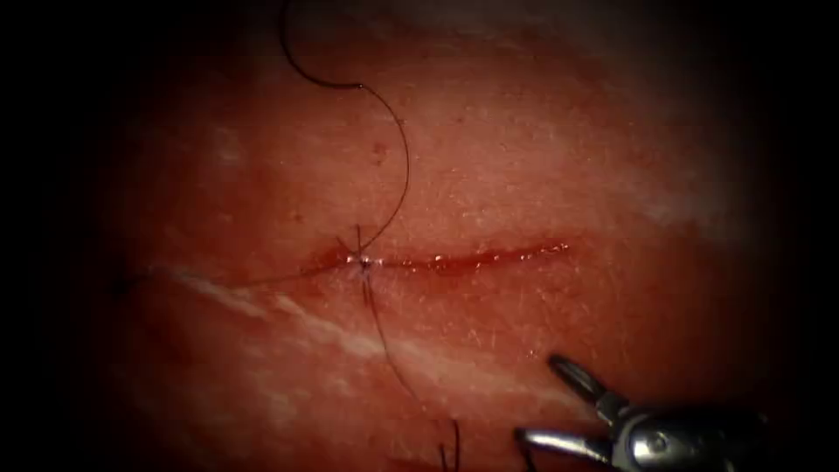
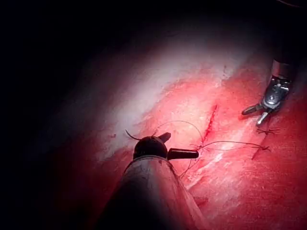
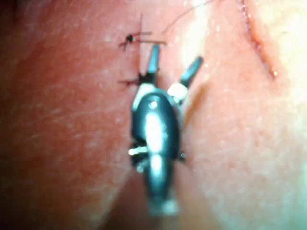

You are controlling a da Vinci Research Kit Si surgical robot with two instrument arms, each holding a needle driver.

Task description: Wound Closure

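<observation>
The tissue [image 1: 524, 157] has a horizontal cut [image 1: 489, 256] with red fluid in it. A knot [image 1: 359, 259] ties the cut's left end. One strand of thread [image 1: 405, 166] curls up from the knot and another [image 1: 393, 358] runs down. My right tool [image 1: 538, 397] sits below the cut toward its right, jaws open and holding nothing; it also shows in its own wrist view [image 3: 177, 53]. My left tool [image 2: 183, 144] has its jaws open in its own wrist view, nothing between them. A short dark curve [image 2: 129, 135] beside it in that view could be needle or thread; I cannot tell which.
Dark cut ends of thread [image 3: 129, 38] lie on the tissue just beyond the right tool's tips, with another tuft [image 1: 450, 450] at the endoscope view's lower edge. A pale streak [image 1: 332, 332] crosses the tissue below the cut.
</observation>
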